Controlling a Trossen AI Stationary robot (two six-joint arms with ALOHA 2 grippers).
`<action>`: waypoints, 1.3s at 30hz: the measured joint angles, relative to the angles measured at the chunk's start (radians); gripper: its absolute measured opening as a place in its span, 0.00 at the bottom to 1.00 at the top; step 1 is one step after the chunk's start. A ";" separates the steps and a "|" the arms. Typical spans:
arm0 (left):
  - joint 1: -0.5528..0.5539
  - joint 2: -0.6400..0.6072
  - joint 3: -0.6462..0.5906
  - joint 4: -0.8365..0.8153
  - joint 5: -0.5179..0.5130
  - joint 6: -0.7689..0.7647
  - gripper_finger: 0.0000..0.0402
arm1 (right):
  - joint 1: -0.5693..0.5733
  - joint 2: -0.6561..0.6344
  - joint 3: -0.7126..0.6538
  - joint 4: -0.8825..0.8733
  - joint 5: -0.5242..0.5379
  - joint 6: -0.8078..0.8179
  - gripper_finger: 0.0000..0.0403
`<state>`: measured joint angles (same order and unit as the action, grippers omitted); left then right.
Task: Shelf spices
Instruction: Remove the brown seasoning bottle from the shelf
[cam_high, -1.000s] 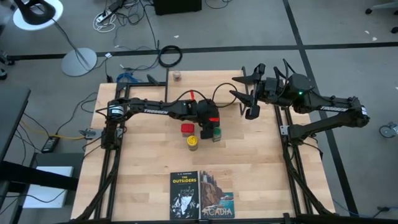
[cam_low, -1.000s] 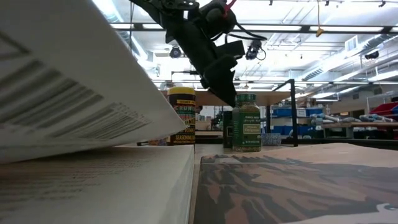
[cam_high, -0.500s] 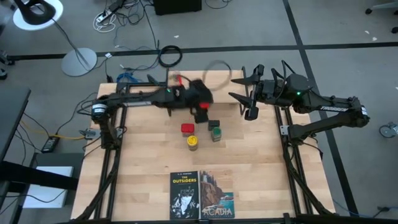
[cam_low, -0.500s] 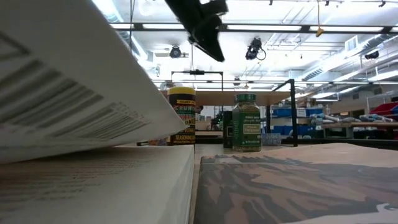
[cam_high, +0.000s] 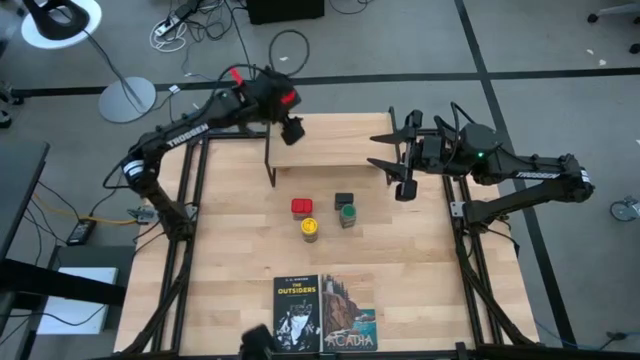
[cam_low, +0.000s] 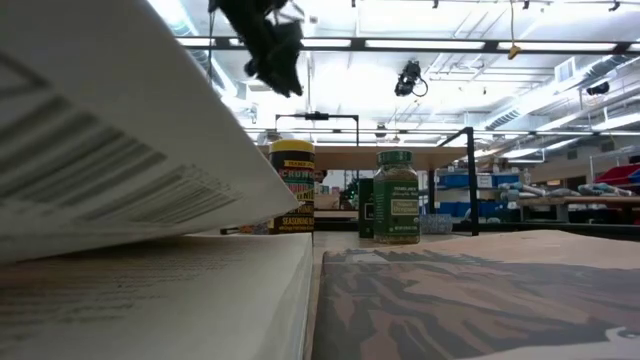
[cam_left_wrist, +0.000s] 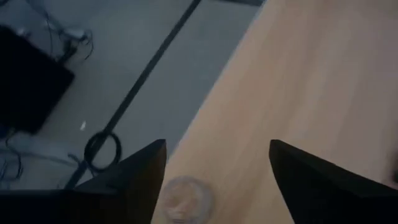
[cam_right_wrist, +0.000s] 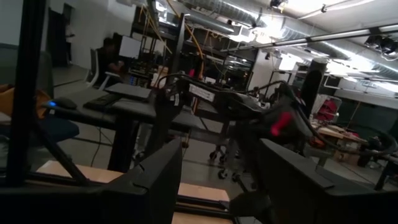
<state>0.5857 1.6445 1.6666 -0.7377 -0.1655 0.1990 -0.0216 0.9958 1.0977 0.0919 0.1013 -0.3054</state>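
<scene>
Fingers of the left gripper (cam_high: 291, 131) stand spread apart with nothing between them, above the far left end of the low shelf with a light wooden top board and black metal legs (cam_high: 330, 140). In the left wrist view a small clear round jar (cam_left_wrist: 181, 196) sits on that board just beside one finger. Fingers of the right gripper (cam_high: 402, 167) are parted too, empty, near the shelf's right end.

On the light wooden bench (cam_high: 420, 270) in front of the shelf stand four spices close together: a red square tin (cam_high: 301, 207), a yellow-lidded round jar (cam_high: 310, 229), a dark grey tin (cam_high: 343, 201) and a green-lidded round jar (cam_high: 347, 214). All four are well apart from both grippers. Two paperback books (cam_high: 325, 312) lie side by side at the bench's near edge, and their pages fill much of the low view.
</scene>
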 joint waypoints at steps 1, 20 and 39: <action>0.018 0.006 -0.008 0.004 0.003 -0.004 0.74 | 0.000 0.000 0.000 0.000 0.000 0.000 0.52; 0.126 0.074 -0.036 -0.031 0.056 -0.023 0.77 | 0.000 0.000 0.000 -0.014 0.000 -0.001 0.52; 0.131 0.185 -0.035 -0.078 0.092 0.004 0.68 | 0.000 0.000 0.000 -0.013 0.002 0.005 0.52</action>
<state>0.7162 1.8293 1.6314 -0.8156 -0.0731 0.2033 -0.0216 0.9958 1.0977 0.0784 0.1028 -0.3000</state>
